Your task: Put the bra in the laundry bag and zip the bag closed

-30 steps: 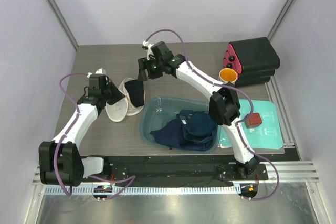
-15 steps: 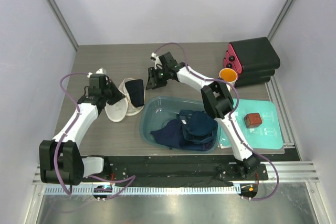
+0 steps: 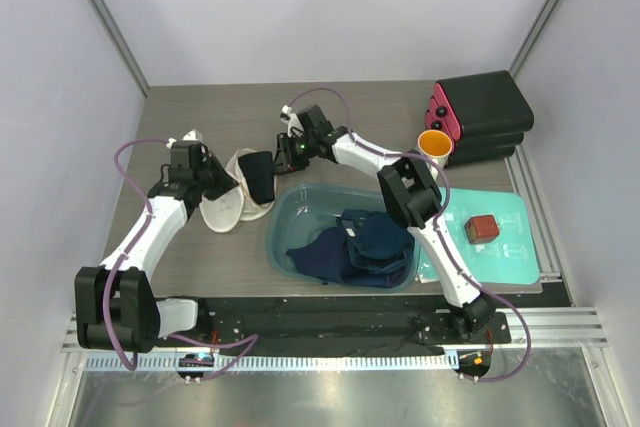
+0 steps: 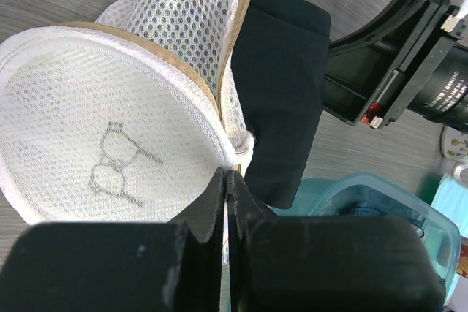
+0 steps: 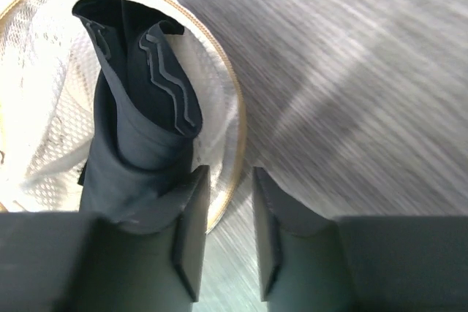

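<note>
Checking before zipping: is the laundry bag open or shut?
Open: the laundry bag gapes, mesh halves apart, with the bra between them.

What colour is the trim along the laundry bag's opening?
Tan trim on the cream-white laundry bag; best in left wrist view.

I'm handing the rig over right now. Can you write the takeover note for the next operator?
The left gripper is shut on the laundry bag at its rim, holding the mouth open.
The right gripper is partly open and closing, close beside the bra.
The bra stands folded in the bag's mouth, part of it sticking out.
Done: bra partly in.
Left: push it fully inside, then zip the bag closed.
</note>
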You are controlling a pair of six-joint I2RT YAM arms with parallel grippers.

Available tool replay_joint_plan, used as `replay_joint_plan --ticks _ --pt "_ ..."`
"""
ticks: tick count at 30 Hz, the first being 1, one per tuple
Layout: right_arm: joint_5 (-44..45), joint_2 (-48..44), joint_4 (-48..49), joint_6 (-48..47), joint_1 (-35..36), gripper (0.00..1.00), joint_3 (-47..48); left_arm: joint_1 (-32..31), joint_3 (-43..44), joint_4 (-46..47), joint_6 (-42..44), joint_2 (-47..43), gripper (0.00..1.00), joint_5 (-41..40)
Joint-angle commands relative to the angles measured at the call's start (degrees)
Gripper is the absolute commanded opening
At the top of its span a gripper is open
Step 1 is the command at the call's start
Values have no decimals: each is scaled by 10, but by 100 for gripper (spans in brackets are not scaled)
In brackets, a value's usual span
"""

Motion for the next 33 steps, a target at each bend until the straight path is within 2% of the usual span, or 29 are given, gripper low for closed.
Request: replay_joint_plan --ticks 1,2,4,5,7,15,20,25,27,30,33 --pt "-15 3 26 17 11 29 20 -1 21 2 9 -5 0 3" --pt "-12 0 25 17 10 18 17 -1 21 1 9 -6 0 3" --pt "12 -13 24 11 11 12 9 -2 21 -5 10 -8 0 -4" --pt "24 -31 20 9 10 5 1 -1 21 -6 9 -9 0 -6" --pt "51 -47 -10 -4 9 1 1 -1 16 -5 2 -12 0 -8" --pt "125 -126 -98 -31 19 1 27 2 28 -14 -11 -48 0 9" --pt "156 -128 -187 -45 29 1 101 1 57 -30 -17 -70 0 27" --pt "223 -120 -245 -74 36 1 135 2 63 -41 -17 -84 0 15" --pt "224 -111 -270 -79 33 1 154 4 63 -43 -16 -85 0 15" --pt "265 -149 -266 -89 43 1 117 5 57 -39 -18 -89 0 15" --pt "312 -159 -302 -106 51 1 135 6 56 -39 -17 -87 0 17"
